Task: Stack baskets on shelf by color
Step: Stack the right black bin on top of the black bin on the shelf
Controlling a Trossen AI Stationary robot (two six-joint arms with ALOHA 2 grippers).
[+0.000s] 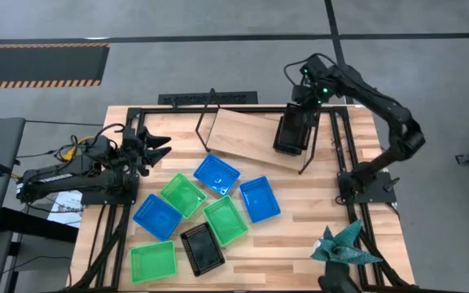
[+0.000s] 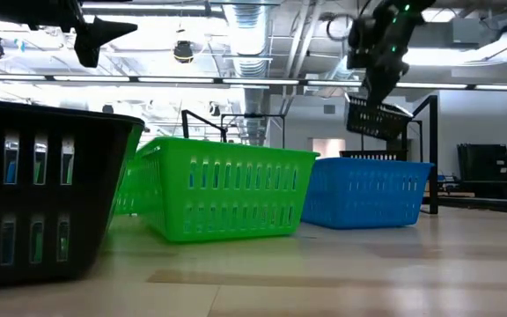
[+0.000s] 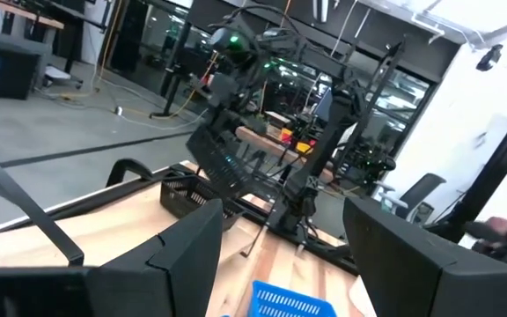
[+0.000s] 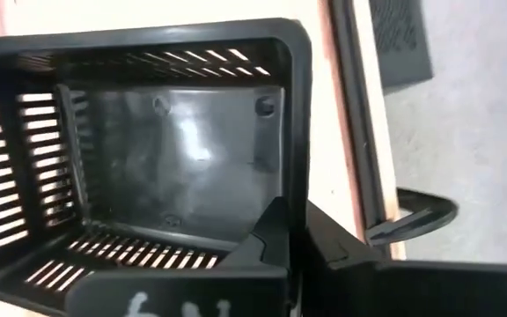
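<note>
right gripper [image 4: 293, 231]: mine, clamped on the rim of a black basket [image 1: 291, 130], slotted hard plastic with a glossy floor, held above the shelf's right end
shelf [image 1: 247, 134]: pale wood board on thin black wire legs, skewed on the table
left gripper [image 1: 159, 146]: fingers spread, holding nothing, hanging over the table's left side
loose baskets: green [image 1: 182, 194], blue [image 1: 216, 173], one black [image 1: 202, 248], scattered on the plank tabletop [image 1: 300, 228]
</note>
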